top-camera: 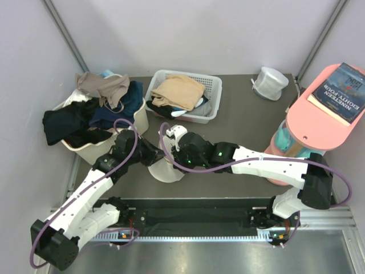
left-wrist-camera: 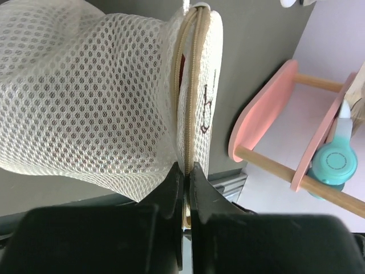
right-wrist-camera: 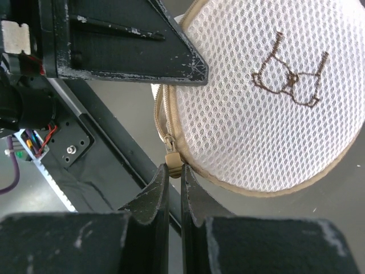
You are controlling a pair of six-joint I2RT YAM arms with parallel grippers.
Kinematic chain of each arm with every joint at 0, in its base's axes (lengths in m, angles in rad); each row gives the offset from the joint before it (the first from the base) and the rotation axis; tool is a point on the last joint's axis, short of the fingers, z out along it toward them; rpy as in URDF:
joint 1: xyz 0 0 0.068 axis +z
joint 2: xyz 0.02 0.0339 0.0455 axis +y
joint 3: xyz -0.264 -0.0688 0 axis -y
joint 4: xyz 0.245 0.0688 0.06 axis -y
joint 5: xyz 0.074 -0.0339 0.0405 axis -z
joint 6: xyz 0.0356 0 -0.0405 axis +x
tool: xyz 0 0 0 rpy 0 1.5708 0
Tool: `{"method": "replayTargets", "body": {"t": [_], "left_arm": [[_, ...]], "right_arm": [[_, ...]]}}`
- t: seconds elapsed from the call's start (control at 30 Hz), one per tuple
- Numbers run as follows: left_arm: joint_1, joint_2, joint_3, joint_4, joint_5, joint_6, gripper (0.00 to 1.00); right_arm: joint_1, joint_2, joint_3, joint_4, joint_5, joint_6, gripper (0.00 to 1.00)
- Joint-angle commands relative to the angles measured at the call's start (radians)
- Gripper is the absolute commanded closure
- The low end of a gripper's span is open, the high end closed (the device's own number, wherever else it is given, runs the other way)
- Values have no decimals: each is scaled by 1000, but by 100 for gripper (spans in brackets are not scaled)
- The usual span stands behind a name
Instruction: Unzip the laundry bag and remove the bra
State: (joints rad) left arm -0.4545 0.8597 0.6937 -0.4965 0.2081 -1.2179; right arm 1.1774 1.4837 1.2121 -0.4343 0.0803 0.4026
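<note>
Top external view: the desk [top-camera: 239, 114] carries the laundry bag [top-camera: 165, 171] near the middle of its near edge, between the two arms. The left gripper [left-wrist-camera: 186, 169] is clenched on the bag's rim, gripping it at the tan zipper [left-wrist-camera: 183, 85]. The right gripper [right-wrist-camera: 171, 170] is clamped on the zipper pull [right-wrist-camera: 170, 155] at the rim. A brown bra outline [right-wrist-camera: 291, 85] is stitched on the bag's flat mesh face.
</note>
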Motion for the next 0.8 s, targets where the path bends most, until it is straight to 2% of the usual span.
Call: {"method": "replayTargets", "body": {"t": [0.0, 0.27, 0.47, 0.67, 0.77], "left_arm": [[-6, -24, -23, 116, -38, -35, 100], [5, 2, -20, 159, -27, -35, 100], [22, 79, 52, 170, -6, 29, 100], [34, 176, 79, 315, 108, 55, 100], [36, 252, 145, 351, 180, 107, 100]], "right_arm": [[-16, -46, -20, 34, 26, 8, 100], [-156, -158, -199, 35, 26, 5, 100], [-245, -198, -281, 43, 33, -30, 100], [-280, -230, -267, 19, 65, -47, 100], [-282, -272, -235, -26, 96, -45, 100]]}}
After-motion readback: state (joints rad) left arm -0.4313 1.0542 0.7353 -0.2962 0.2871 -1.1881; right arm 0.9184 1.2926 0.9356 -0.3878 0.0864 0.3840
